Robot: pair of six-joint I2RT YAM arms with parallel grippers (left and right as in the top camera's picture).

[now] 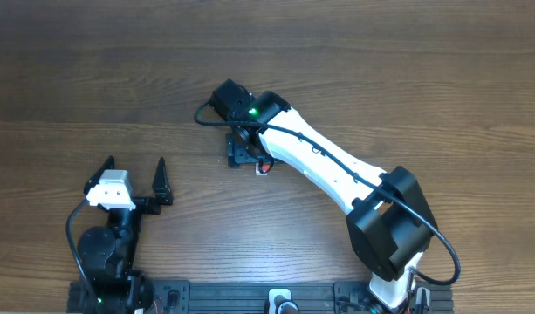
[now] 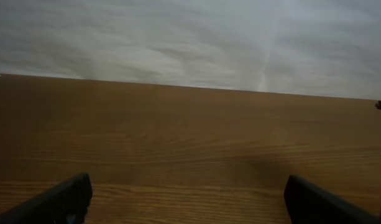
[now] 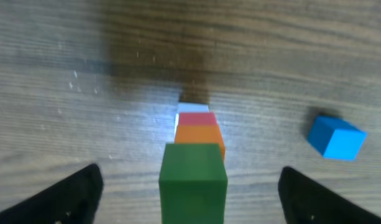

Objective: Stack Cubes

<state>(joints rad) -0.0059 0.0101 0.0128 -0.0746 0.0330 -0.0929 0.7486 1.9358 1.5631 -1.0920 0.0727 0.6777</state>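
Right fingers (image 3: 72, 196) spread wide over the stack (image 3: 197, 132), green cube (image 3: 193, 180) on top; blue cube (image 3: 335, 137) near it; left fingers (image 2: 59, 202) spread.

Soft, even overhead light on the wooden table (image 1: 92, 70); the right arm (image 1: 319, 161) casts only a faint shadow. The left wrist view is dimmer, its far backdrop (image 2: 178, 37) hazy grey. In the right wrist view the green cube (image 3: 193, 177) is blurred, with pale glare on the wood beside it.
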